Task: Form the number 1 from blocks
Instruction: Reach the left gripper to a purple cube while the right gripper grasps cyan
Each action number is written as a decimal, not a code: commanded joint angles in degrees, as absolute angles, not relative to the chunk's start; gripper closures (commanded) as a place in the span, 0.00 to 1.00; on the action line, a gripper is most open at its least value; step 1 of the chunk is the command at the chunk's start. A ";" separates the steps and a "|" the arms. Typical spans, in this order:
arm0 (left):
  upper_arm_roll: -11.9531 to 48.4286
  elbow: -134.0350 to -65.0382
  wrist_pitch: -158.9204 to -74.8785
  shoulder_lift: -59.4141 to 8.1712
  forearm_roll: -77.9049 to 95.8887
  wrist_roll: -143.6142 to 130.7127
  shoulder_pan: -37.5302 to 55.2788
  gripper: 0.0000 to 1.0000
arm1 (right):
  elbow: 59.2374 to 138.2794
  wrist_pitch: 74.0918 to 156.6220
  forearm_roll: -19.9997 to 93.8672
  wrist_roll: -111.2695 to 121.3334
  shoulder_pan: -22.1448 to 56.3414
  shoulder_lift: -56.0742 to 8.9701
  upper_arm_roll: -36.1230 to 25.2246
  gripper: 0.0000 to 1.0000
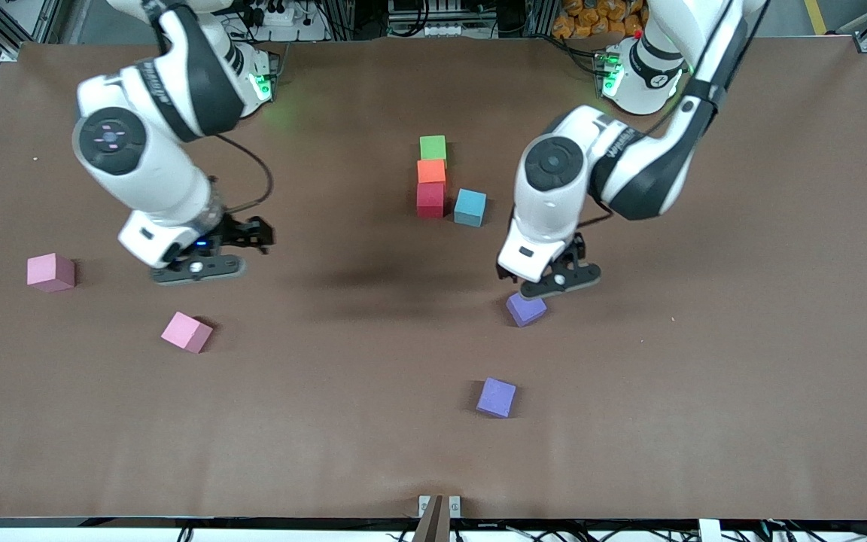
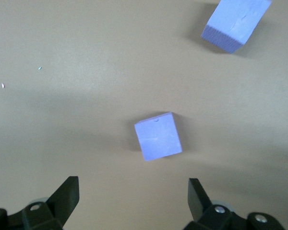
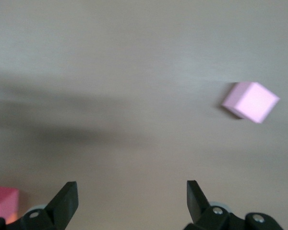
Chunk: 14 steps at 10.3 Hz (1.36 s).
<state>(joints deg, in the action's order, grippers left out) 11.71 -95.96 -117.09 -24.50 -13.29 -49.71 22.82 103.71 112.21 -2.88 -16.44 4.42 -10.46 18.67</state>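
Hovering over a purple block [image 1: 525,309] is the left gripper [image 1: 560,280], jaws spread wide, nothing held; in the left wrist view that block [image 2: 158,136] sits just ahead of the two fingertips [image 2: 67,194], untouched. A second purple block [image 1: 496,397] is seen nearer the front camera, well apart from the first. At mid-table a column is formed: green block [image 1: 433,147], orange block [image 1: 431,171] and red block [image 1: 430,199], each touching the next, red nearest the camera. The light blue block [image 1: 470,207] is placed just beside the red one, toward the left arm's end, slightly rotated. The right gripper [image 1: 200,267] is moving, wide and empty, above bare table [image 1: 343,421]. Two pink cubes [image 1: 50,272] [image 1: 187,332] are seen toward the right arm's end.
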 commanded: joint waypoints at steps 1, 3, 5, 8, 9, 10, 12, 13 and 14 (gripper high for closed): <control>12.48 -93.71 -117.24 -26.35 -14.86 -44.50 19.79 0.00 | 102.83 116.61 -1.49 -23.43 8.59 -13.88 18.54 0.00; 12.39 -89.57 -117.25 -28.56 -15.55 -38.89 18.46 0.00 | 102.83 120.39 -1.76 -30.21 12.81 -16.07 18.46 0.00; 12.48 -89.39 -117.86 -29.18 -16.26 -31.58 18.46 0.00 | 102.92 123.12 -2.02 -34.07 16.32 -18.79 18.46 0.00; 12.74 -87.20 -120.94 -33.03 -16.43 -29.01 20.82 0.00 | 102.83 129.89 -2.46 -49.89 24.50 -23.28 18.37 0.00; 12.57 -86.84 -120.94 -33.39 -16.44 -27.18 21.18 0.00 | 102.83 129.90 -2.63 -52.36 26.61 -23.73 18.20 0.00; 12.57 -86.49 -121.02 -33.31 -16.35 -25.16 21.01 0.00 | 102.75 129.99 -3.25 -56.30 29.07 -24.51 18.19 0.00; 12.57 -85.35 -121.03 -34.44 -15.56 -26.88 20.74 0.00 | 101.52 129.90 -5.18 -66.75 33.20 -25.31 18.19 0.00; 12.48 -84.04 -121.03 -35.41 -15.38 -31.59 20.57 0.00 | 101.25 129.99 -5.53 -71.32 35.48 -26.27 18.19 0.00; 12.48 -83.85 -121.03 -36.03 -14.42 -38.17 20.48 0.00 | 99.68 130.08 -5.89 -75.63 37.77 -28.02 18.19 0.00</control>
